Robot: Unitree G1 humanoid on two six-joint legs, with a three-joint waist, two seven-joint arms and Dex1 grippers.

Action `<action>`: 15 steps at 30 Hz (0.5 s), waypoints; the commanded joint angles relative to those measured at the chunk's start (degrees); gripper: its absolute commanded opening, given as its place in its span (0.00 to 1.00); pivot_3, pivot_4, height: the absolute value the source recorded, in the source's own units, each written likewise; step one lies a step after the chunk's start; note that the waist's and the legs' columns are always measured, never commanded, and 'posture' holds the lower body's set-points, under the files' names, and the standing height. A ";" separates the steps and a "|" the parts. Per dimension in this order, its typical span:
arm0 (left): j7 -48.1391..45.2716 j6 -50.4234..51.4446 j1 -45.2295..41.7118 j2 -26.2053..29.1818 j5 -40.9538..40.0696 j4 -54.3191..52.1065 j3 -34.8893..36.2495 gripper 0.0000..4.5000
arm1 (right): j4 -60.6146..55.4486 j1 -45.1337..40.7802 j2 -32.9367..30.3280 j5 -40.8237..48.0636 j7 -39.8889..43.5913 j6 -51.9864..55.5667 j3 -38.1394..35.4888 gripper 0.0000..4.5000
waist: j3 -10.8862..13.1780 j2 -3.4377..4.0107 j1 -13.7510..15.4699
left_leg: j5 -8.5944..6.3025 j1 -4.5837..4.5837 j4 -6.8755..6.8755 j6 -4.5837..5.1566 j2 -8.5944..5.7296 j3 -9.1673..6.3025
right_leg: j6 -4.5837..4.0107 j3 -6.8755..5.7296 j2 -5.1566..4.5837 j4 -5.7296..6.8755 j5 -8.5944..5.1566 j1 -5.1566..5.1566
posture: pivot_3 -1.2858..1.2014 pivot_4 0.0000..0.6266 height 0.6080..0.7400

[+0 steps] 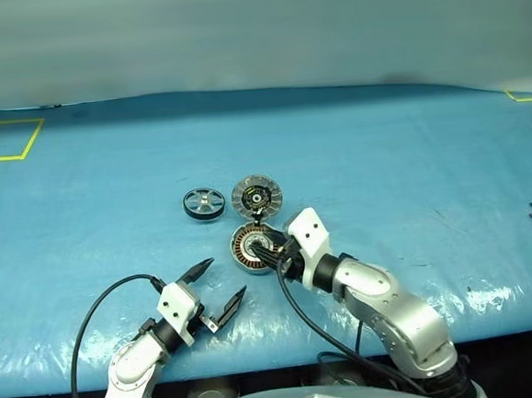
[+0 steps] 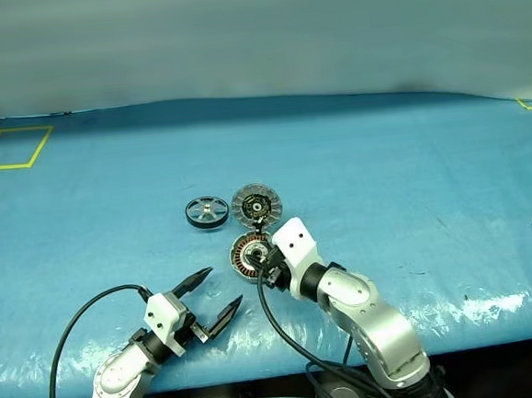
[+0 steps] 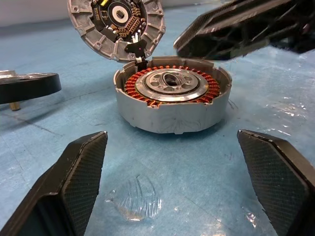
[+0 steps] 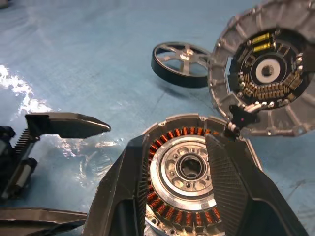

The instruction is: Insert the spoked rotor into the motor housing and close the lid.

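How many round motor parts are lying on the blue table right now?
3. The spoked rotor lies apart, to the left. The lid stands open, hinged to the far edge of the motor housing, which sits nearest the robot, partly behind the right gripper.

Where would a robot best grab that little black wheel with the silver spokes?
Probably by its thick black rim, coming down from above with one finger on each side. The wheel lies flat on the blue table, clear of the open motor beside it, so the rim can be reached all round.

Blue-covered table (image 1: 354, 146), yellow tape squares (image 1: 3, 140), pale wall (image 1: 252, 25)
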 commanded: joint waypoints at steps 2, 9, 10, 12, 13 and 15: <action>-0.21 -0.80 -0.62 -0.41 -0.76 -1.51 0.03 1.00 | -1.87 -1.73 -1.14 -0.53 -2.62 5.37 0.85 0.09 | 0.00 0.00 0.02 | 0.00 0.00 0.01 0.00 -0.01 0.01 | -0.02 0.00 -0.02 0.01 0.00 -0.01 | 0.52 0.24 1.00; -0.33 -0.89 -0.88 -0.66 -0.74 -1.20 -0.06 1.00 | 7.73 -2.04 -0.10 -5.39 -5.00 -4.84 4.74 0.01 | 0.00 0.00 -0.02 | 0.00 -0.01 0.01 0.00 -0.03 0.01 | -0.01 0.02 0.02 0.01 0.00 -0.01 | 0.52 0.24 1.00; -0.29 -0.89 -0.82 -0.74 -0.77 -1.19 0.00 1.00 | 8.85 -1.77 0.46 -5.67 -5.35 -6.32 4.63 0.01 | 0.00 0.00 -0.01 | 0.00 -0.01 0.01 0.00 -0.03 0.01 | 0.00 0.02 0.02 0.00 0.00 -0.01 | 0.52 0.24 1.00; -0.32 -0.95 -0.57 -0.72 -0.79 -1.25 0.16 1.00 | 10.83 -1.04 1.29 -5.97 -5.73 -8.73 4.32 0.01 | 0.00 -0.01 0.01 | 0.00 -0.02 0.01 0.00 -0.03 0.01 | 0.04 0.03 0.03 0.01 0.03 -0.01 | 0.52 0.24 1.00; -0.32 -0.99 -0.45 -0.67 -0.78 -1.26 0.25 1.00 | 11.58 -0.62 1.64 -5.96 -5.67 -9.56 4.14 0.01 | 0.00 -0.01 0.01 | 0.00 -0.03 0.01 0.00 -0.03 0.02 | 0.07 0.03 0.03 0.01 0.04 -0.02 | 0.52 0.24 1.00; -0.35 -1.05 -0.32 -0.55 -0.80 -1.22 0.42 1.00 | 12.70 -0.04 2.07 -6.00 -5.52 -10.81 4.00 0.01 | 0.00 -0.01 0.01 | 0.00 -0.03 0.01 0.00 -0.03 0.01 | 0.11 0.03 0.03 0.00 0.06 -0.01 | 0.52 0.24 1.00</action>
